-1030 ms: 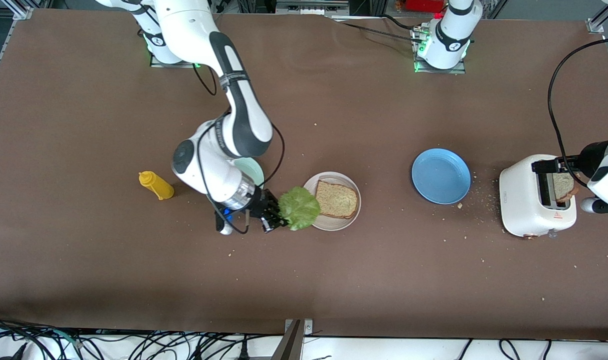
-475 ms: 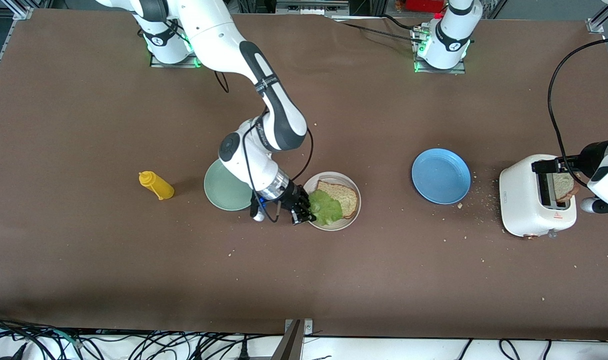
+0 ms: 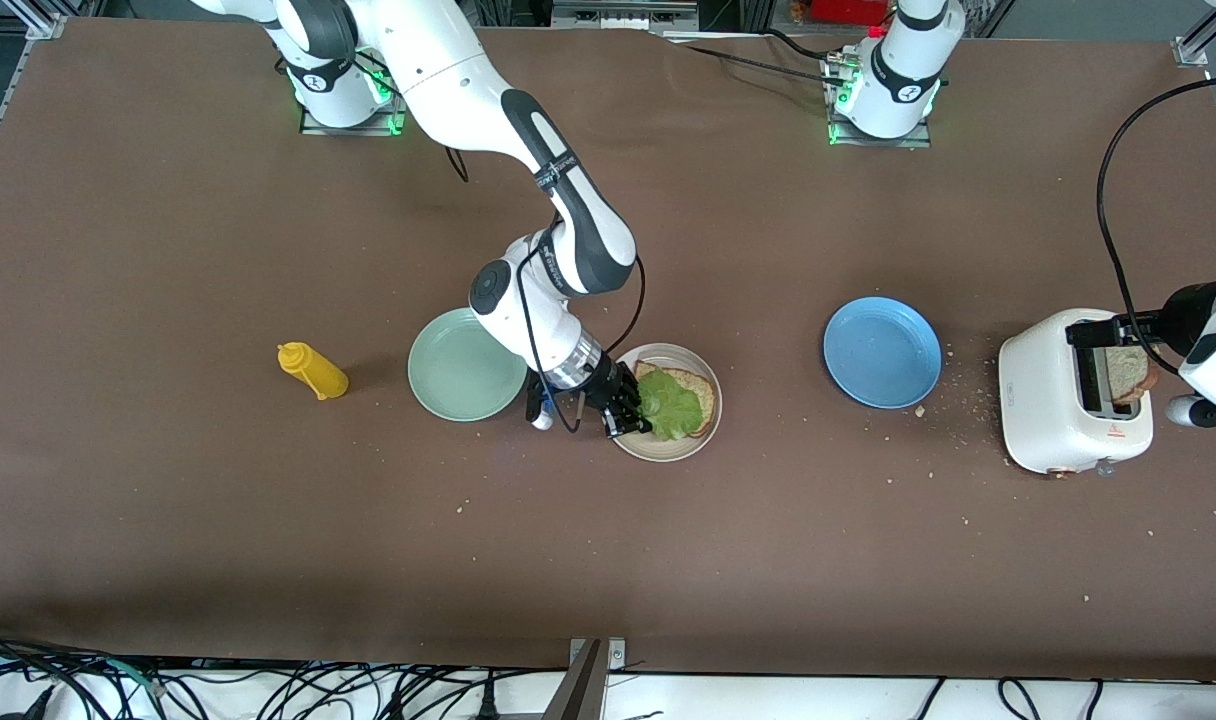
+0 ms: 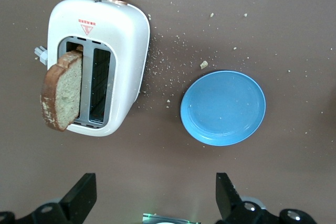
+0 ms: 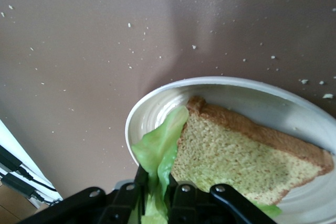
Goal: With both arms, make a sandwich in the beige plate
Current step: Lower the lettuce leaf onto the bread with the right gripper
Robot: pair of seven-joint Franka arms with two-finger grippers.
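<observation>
Our right gripper has carried the lettuce leaf onto the bread slice in the beige plate, still pinching it. Our left gripper waits spread wide over the toaster, whose second slice comes next, we judge.

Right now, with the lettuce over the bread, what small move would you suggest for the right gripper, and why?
Probably open the right gripper and let go: it is shut on the lettuce leaf, which already lies over the bread slice in the beige plate.
</observation>
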